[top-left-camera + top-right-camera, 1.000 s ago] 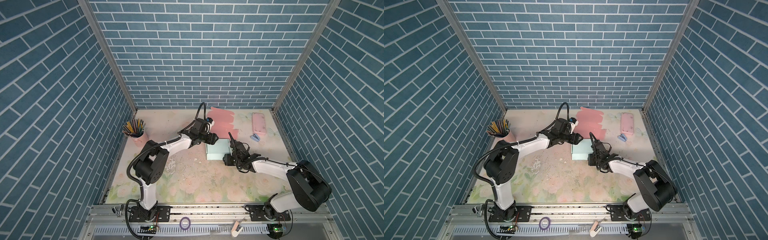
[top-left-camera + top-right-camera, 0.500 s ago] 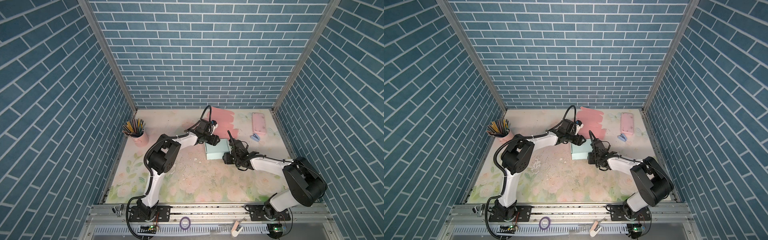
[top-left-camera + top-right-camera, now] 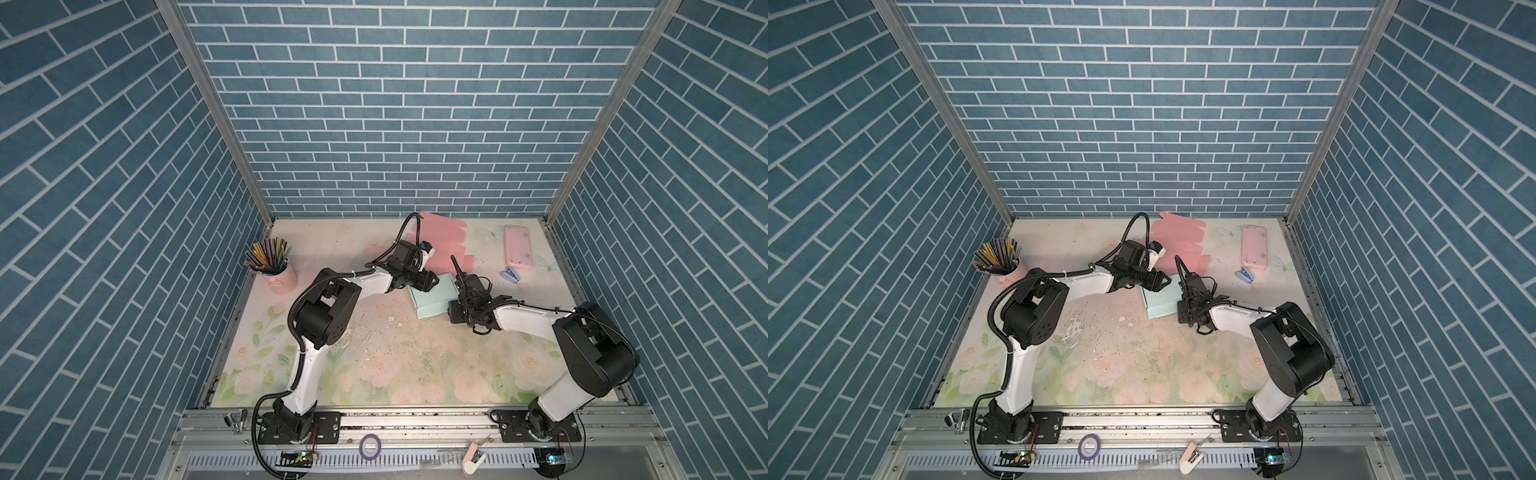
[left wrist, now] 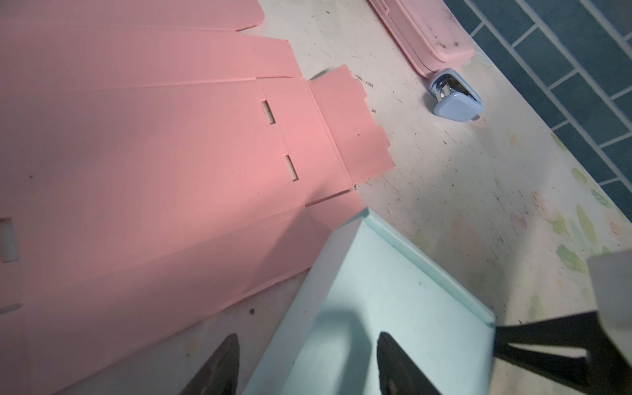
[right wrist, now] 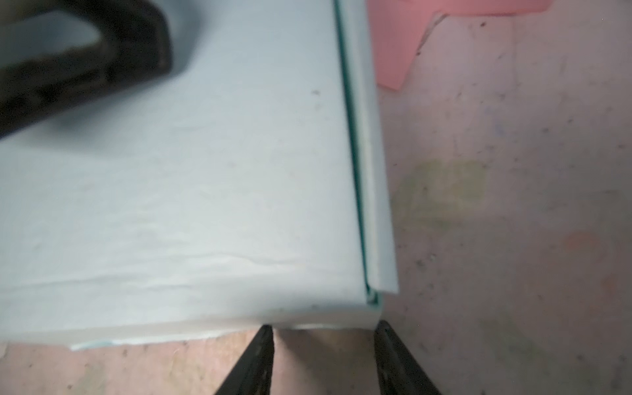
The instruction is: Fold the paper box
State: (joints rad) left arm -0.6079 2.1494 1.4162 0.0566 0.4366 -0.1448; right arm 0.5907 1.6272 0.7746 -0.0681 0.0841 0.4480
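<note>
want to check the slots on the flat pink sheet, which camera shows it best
The left wrist view: the pink sheet fills much of it, with creases, slots and tabs plain. Both top views show it small at the back, partly behind the left arm. The right wrist view catches only one corner.

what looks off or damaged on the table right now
The floral table mat is worn through near the middle, with white flakes scattered there. The mint-green folded paper box sits askew, and one side flap stands slightly proud, showing a dark gap.

Open mat [image 3: 395,365] on near side of mint box [image 3: 432,298]; pink sheet [image 3: 446,237] just behind
</note>
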